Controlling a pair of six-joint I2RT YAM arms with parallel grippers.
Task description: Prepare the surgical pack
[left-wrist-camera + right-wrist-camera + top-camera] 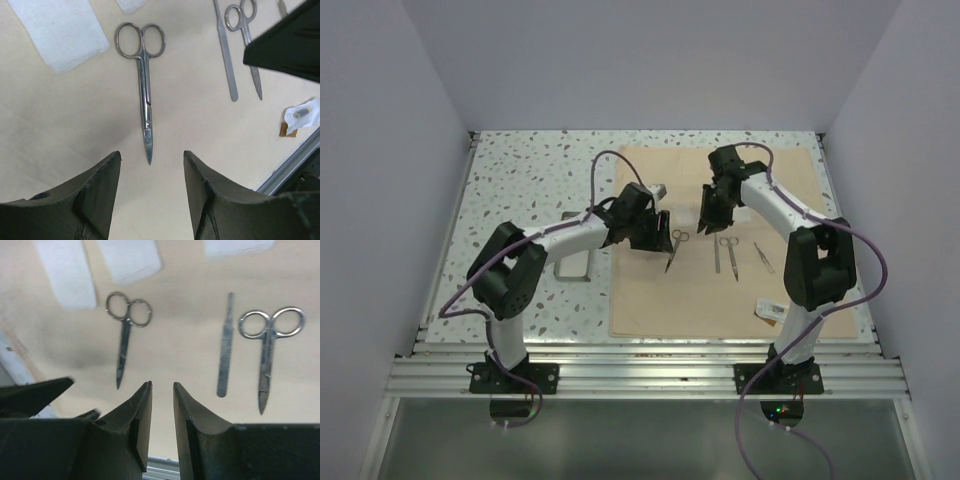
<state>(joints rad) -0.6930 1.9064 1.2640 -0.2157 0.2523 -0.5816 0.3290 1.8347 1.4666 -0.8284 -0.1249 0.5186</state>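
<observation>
Left pincer point(151, 190): wide apart, nothing between its fingers, just left of the left scissors
Right pincer point(162, 415): a narrow gap, holding nothing, above the cloth
Cloth sheet point(650, 300): tan, flat on the speckled tabletop point(520, 170), right of centre
Left scissors point(142, 90): closed, on the cloth, rings far, tip near
Right scissors point(267, 350): closed, same way round, well to the right of the left pair
Flat steel tool point(225, 345): just left of the right scissors, parallel to them
Thin forceps point(763, 258): on the cloth, right of the right scissors
Gauze squares point(60, 30): white, on the cloth, far of the scissors
White packet point(770, 310): near right corner of the cloth
Metal tray point(578, 272): on the tabletop just left of the cloth, partly hidden by the left arm
</observation>
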